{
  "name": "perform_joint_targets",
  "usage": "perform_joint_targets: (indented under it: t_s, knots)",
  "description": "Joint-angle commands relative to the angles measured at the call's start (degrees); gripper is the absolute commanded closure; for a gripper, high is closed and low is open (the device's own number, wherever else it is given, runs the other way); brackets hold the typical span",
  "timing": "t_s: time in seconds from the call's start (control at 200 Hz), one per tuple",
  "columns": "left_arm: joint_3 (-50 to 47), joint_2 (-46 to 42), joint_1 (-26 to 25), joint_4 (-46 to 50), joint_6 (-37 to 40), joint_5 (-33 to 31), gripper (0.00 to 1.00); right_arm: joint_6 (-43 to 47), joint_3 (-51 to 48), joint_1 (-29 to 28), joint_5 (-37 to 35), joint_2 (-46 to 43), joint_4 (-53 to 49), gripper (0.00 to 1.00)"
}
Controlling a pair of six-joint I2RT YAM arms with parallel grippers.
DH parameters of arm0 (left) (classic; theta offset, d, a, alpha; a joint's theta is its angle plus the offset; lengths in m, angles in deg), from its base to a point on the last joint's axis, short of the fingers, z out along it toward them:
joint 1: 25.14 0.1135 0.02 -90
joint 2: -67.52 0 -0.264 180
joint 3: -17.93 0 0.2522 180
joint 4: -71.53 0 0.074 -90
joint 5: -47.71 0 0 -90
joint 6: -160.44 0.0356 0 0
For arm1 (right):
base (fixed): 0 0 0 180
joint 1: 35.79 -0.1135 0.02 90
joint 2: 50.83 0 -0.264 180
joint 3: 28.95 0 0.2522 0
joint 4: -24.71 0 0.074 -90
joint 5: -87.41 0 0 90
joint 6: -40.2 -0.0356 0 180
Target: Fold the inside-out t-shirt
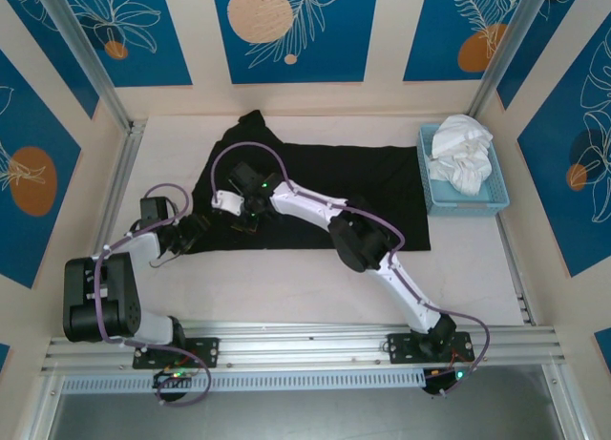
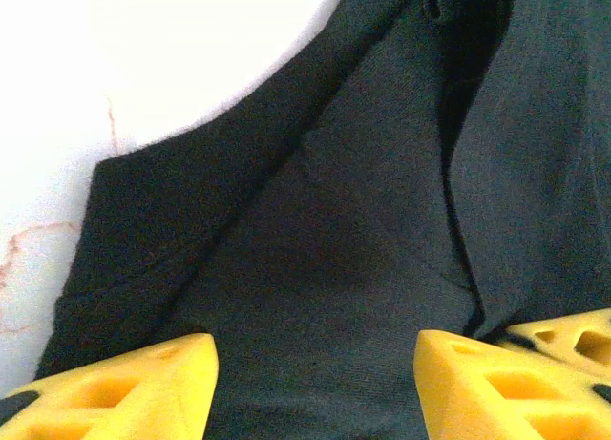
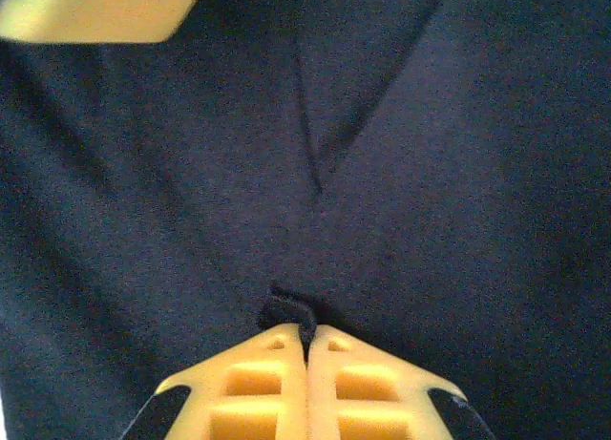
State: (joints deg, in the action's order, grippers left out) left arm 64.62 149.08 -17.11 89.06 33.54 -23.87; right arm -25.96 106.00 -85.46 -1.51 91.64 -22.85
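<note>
On the black t-shirt (image 1: 363,187), the right tool (image 3: 307,340) pinches a fold (closed tight); the left tool (image 2: 315,349) stands parted.

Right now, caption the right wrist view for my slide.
Right gripper shut, pinching a small fold of the black t-shirt.

Black t-shirt (image 1: 382,182), yellow fingers (image 3: 253,392), pale-blue basket (image 1: 496,209), apparently white cloth (image 1: 463,154).

Overhead: evenly bright, faint shadows.
Left wrist: table (image 2: 143,58) glares white, overexposed.
Right wrist: t-shirt (image 3: 430,173) dim, grainy; top-left corner blurred.
</note>
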Motion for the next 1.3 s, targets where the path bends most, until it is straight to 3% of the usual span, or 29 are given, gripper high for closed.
perform_joint_targets:
  t_s: [0.0,0.125,0.24,0.34,0.45,0.72,1.02,1.295]
  knots:
    - [-1.73,1.62,1.11,2.56,0.93,-1.96,0.42,-8.23,-1.19,3.48,3.94,-5.34,4.08,1.00]
    - [-1.69,1.76,1.15,2.56,1.04,-1.99,0.42,-17.40,-0.63,6.97,4.72,-5.95,5.93,1.00]
    - [-1.63,1.76,1.20,2.63,1.09,-2.06,0.42,-31.47,3.84,11.10,-1.70,-3.18,2.92,1.00]
    - [-1.45,1.85,1.14,2.60,1.05,-2.11,0.42,-43.99,14.40,15.96,0.19,3.57,-6.65,0.83]
    - [-1.06,1.76,1.20,2.84,0.96,-1.89,0.41,-47.39,18.80,18.91,3.18,6.93,-11.17,0.68]
    - [0.44,0.11,1.20,3.66,0.48,-1.30,0.39,-39.74,-4.36,20.24,4.86,-10.27,-0.04,0.62]
    - [4.79,-4.13,-2.60,0.64,-0.60,-2.50,0.38,-34.73,-42.03,18.76,0.15,-35.82,11.97,0.61]
    - [16.26,8.54,-10.34,-0.81,0.59,-5.66,0.38,-36.13,-52.56,18.47,-2.86,-44.01,11.27,0.61]
